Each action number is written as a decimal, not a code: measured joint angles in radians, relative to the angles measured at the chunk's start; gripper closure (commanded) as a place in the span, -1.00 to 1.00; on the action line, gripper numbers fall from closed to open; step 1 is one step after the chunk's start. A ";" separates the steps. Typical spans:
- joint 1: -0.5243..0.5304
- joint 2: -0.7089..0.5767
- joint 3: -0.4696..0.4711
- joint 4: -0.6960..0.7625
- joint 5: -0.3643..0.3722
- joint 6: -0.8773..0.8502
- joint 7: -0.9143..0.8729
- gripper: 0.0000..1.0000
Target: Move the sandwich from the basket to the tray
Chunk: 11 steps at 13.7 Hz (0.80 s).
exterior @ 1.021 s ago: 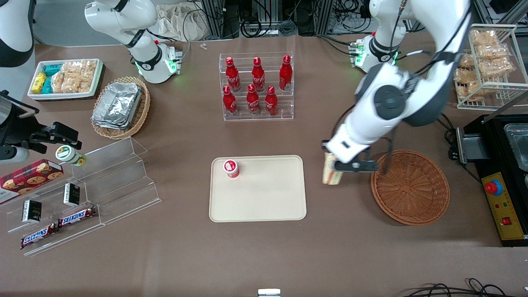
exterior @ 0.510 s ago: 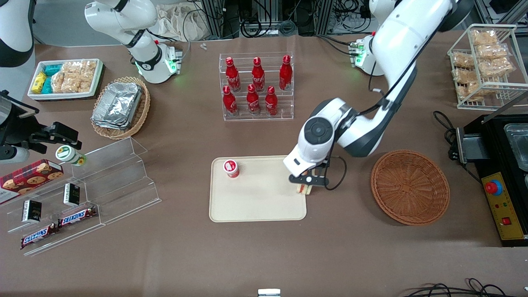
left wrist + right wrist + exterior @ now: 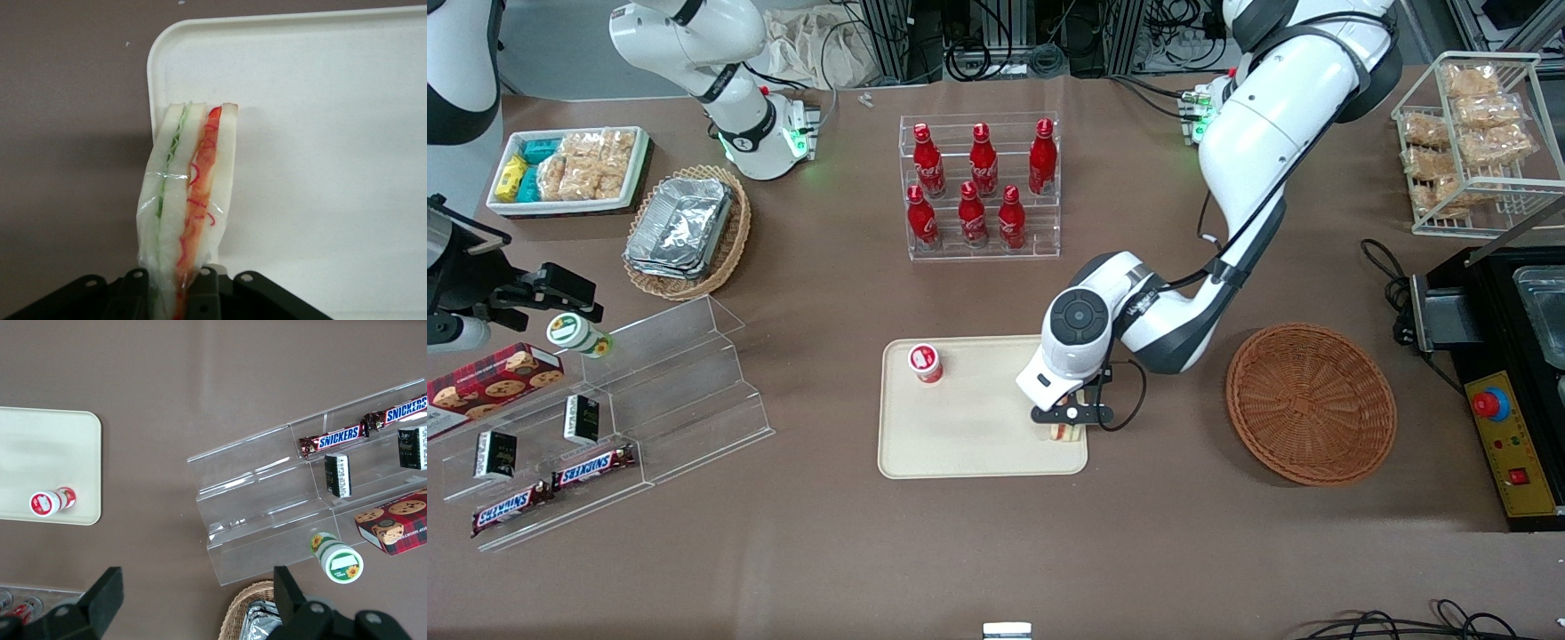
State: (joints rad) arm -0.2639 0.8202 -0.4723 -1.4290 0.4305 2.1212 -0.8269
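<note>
Sandwich [image 3: 190, 200], one wrapped wedge with green and orange-red filling on its cut edge, pinched between the fingers of the left arm's gripper [image 3: 1065, 425] and hanging over the tray [image 3: 978, 444] at the corner nearest the basket [image 3: 1311, 403]. One small red-and-white cup [image 3: 926, 363] stands on the same tray, well apart from the gripper. The round wicker basket sits toward the working arm's end of the surface [image 3: 996, 551]. Farther from the front camera, six red bottles [image 3: 983, 182] fill a clear rack; two Snickers bars [image 3: 551, 484] lie on a clear stepped stand toward the parked arm's end.
</note>
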 measured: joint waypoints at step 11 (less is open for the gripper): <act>0.076 -0.283 0.002 0.063 -0.152 -0.275 0.032 -1.00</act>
State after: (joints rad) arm -0.1877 0.5372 -0.4706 -1.3664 0.2783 1.8465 -0.7944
